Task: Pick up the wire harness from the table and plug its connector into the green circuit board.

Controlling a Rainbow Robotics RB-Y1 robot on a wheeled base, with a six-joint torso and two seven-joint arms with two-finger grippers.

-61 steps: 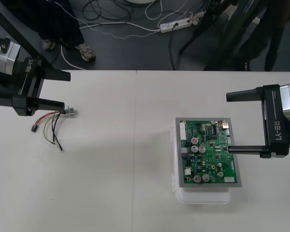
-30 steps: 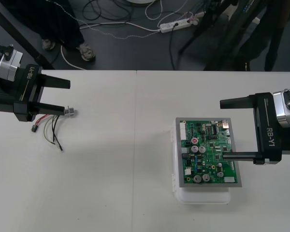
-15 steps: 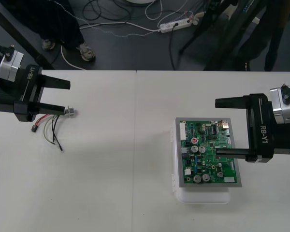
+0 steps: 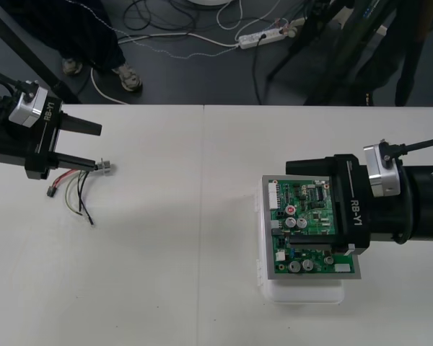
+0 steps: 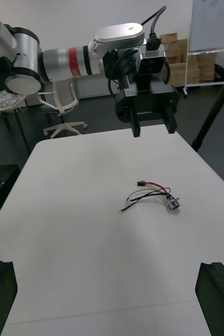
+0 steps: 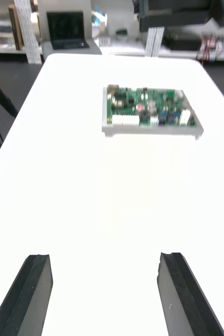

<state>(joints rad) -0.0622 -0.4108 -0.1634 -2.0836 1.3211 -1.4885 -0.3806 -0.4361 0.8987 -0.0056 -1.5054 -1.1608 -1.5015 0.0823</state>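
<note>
Lying on the table (image 4: 202, 288) at the left of the frame, the wire harness (image 4: 78, 186) is apart from the green circuit board (image 4: 307, 213). Its socket (image 4: 105, 167) sits just beside the lower finger of the left pincer (image 4: 97, 148), which is released. At centre right, the right pincer (image 4: 287, 206), also released, hovers over the board.

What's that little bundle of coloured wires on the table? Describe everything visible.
The wire harness is a few thin red, black and pale wires, splayed loosely, with a small black plug at one end and a round metal socket at the other. It lies flat on the white table, ungripped, its socket beside the left gripper, jaws open.
</note>
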